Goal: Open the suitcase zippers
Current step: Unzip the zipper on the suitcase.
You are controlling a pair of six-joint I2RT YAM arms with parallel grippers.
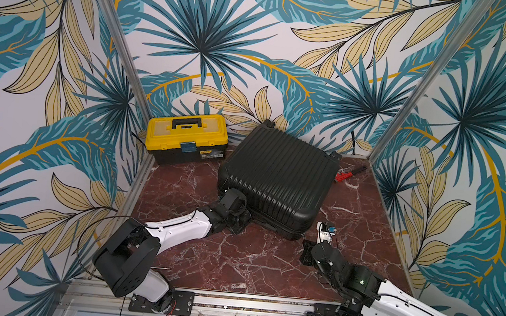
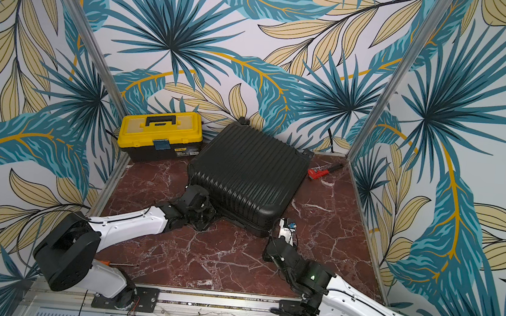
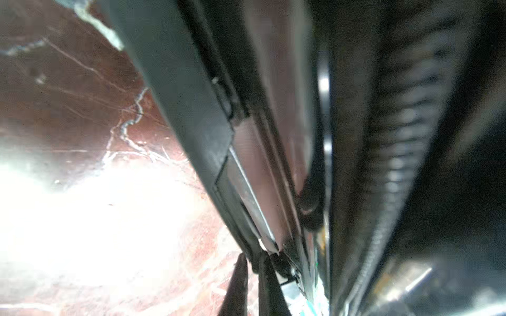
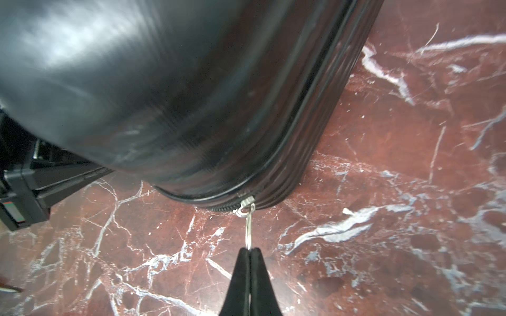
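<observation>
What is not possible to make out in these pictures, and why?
- Left wrist view: what, if anything, the left gripper pinches; blur and glare.
- Both top views: where it touches the suitcase; its own wrist covers that.
- Both top views: the zipper pull held by the right gripper; too small there.

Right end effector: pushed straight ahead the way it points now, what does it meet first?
Probably the zipper slider at the suitcase corner; the right end effector is shut on its pull ring.
</observation>
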